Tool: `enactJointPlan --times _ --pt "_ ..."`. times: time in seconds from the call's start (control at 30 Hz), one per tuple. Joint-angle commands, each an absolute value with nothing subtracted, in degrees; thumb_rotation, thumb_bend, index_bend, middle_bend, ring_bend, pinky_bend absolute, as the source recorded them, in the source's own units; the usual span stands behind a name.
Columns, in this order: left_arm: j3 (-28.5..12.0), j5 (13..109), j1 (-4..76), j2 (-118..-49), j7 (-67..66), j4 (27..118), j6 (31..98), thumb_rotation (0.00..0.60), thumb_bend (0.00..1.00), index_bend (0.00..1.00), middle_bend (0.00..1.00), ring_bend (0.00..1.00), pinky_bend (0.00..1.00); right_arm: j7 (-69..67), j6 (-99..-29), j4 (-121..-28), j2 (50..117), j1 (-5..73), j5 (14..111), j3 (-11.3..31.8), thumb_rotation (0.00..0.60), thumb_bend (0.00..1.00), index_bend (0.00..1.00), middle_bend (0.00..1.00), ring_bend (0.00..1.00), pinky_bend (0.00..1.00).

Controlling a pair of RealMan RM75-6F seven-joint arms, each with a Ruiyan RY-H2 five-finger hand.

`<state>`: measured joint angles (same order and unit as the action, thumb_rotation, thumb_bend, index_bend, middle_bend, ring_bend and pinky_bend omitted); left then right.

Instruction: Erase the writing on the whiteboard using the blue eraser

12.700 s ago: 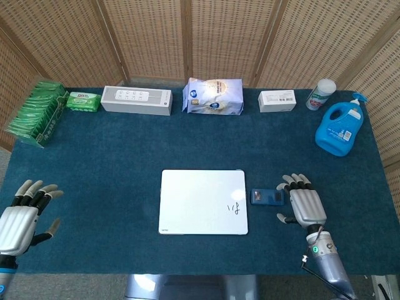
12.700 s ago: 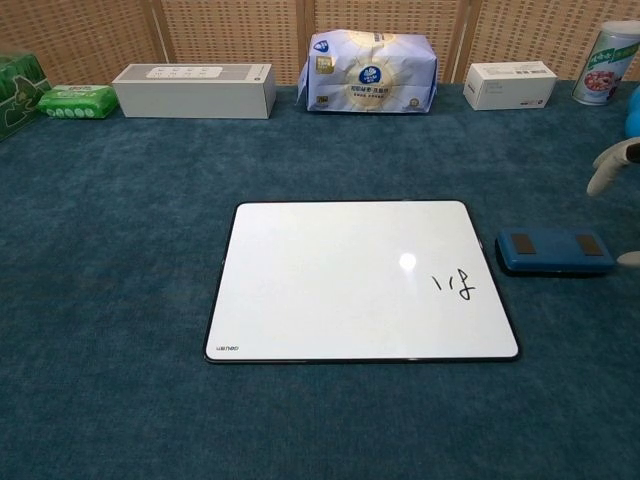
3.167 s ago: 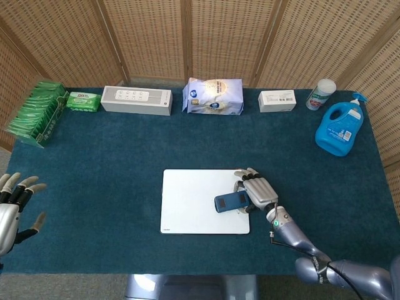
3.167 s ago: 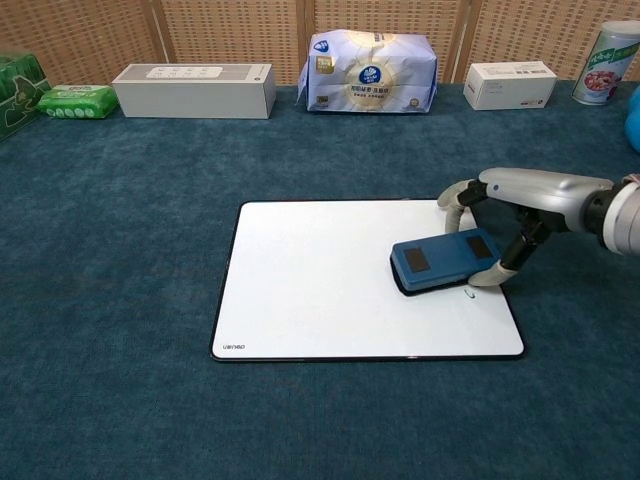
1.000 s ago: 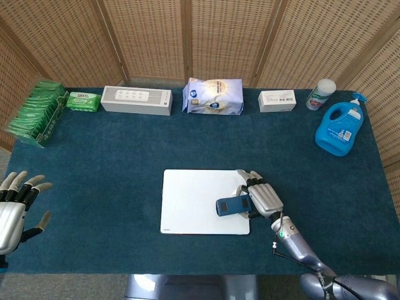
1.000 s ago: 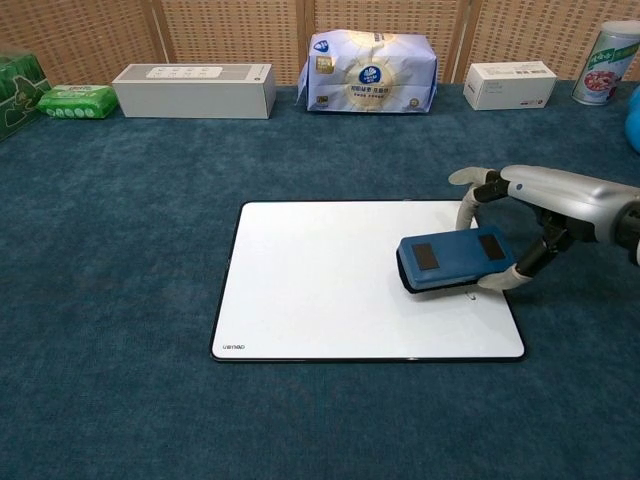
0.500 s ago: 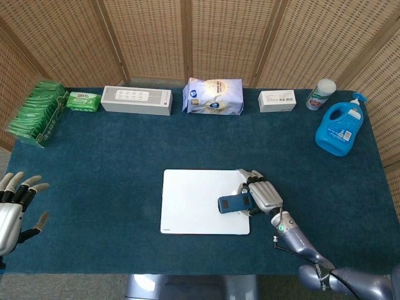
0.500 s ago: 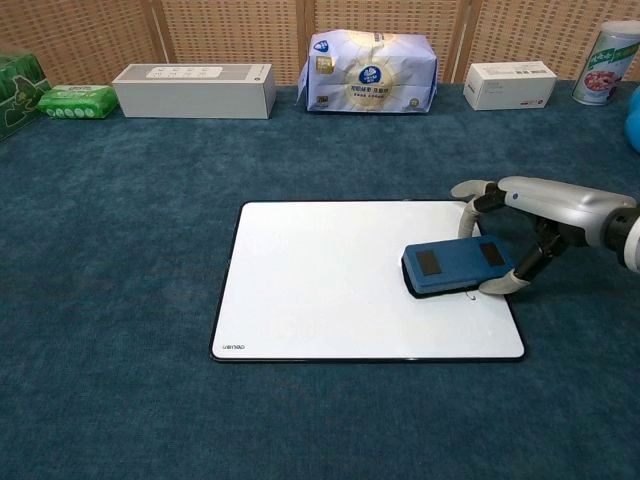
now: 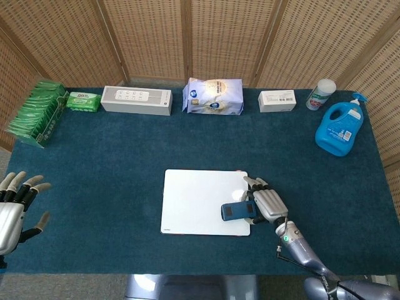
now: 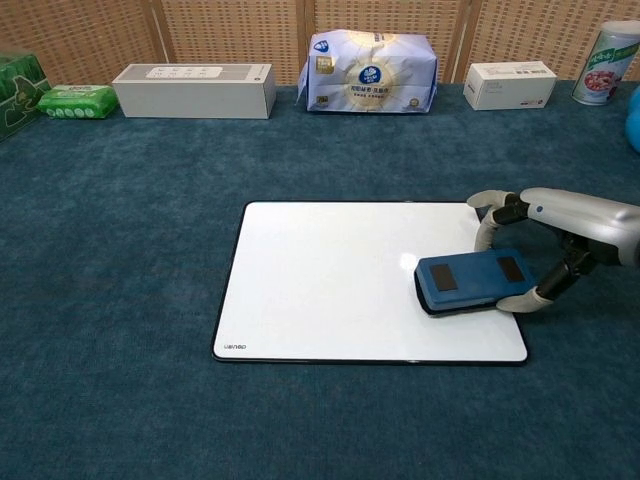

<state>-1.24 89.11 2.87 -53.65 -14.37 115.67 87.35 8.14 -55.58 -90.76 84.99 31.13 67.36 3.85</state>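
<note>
The eraser (image 10: 477, 281) has been drawn from the middle-right of the whiteboard (image 10: 330, 275) toward its near right corner, and the small mark that showed at its lower edge half a second ago is no longer seen. It may now be wiped away or merely covered by the eraser; the chest view does not settle this. The eraser is held flat on the board by the right hand (image 9: 269, 204), thumb on the near side and fingers on the far side. The rest of the board is seen to be clean, so the task is judged nearly done, pending a lift to check the corner. The left hand (image 9: 14, 205) is kept off at the table's near left edge, fingers spread, holding nothing.

The board lies on a dark teal cloth (image 9: 112, 156). Along the far edge are ranged green packets (image 9: 37, 112), a long white box (image 9: 136, 100), a tissue pack (image 9: 213, 96), a small carton (image 9: 277, 100), a canister (image 9: 320, 94) and a blue jug (image 9: 340, 128). Woven screens (image 9: 150, 37) close off the back.
</note>
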Motion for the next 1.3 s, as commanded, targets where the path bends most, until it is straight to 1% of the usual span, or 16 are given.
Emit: enactJointPlan --times 0.03,0.3,0.6,0.77,1.0,1.3 --pt "-1.3 89.1 2.9 -53.7 -14.4 115.6 87.3 0.600 0.43 0.25 0.21 0.06 0.00 9.1 -56.8 -92.9 83.3 31.0 68.4 4.2 0.600 0.22 0.74 0.03 0.00 0.00" --pt "-1.4 89.0 2.9 -53.7 -14.6 115.8 87.6 0.600 0.43 0.25 0.21 0.06 0.00 8.5 -53.2 -92.0 81.5 33.9 66.8 7.3 0.600 0.22 0.74 0.03 0.00 0.00" --pt "-1.3 89.2 2.8 -53.6 -15.3 116.3 87.6 0.600 0.43 0.25 0.20 0.06 0.00 6.3 -49.5 -88.4 83.1 36.3 65.0 8.9 0.600 0.22 0.74 0.03 0.00 0.00" --pt "-1.2 89.2 2.7 -53.5 -15.4 116.4 87.7 0.600 0.43 0.25 0.20 0.06 0.00 5.9 -48.4 -86.0 84.8 36.6 64.2 8.1 0.600 0.22 0.74 0.03 0.00 0.00" --pt "-1.2 89.4 2.6 -53.2 -15.4 116.6 87.9 0.600 0.43 0.25 0.21 0.06 0.00 6.2 -48.1 -85.0 86.3 36.0 64.4 6.3 0.600 0.22 0.74 0.03 0.00 0.00" --pt "-1.3 89.6 2.7 -53.1 -15.2 116.5 88.0 0.600 0.43 0.25 0.20 0.06 0.00 7.6 -49.5 -86.9 86.7 34.9 65.5 4.5 0.600 0.22 0.74 0.03 0.00 0.00"
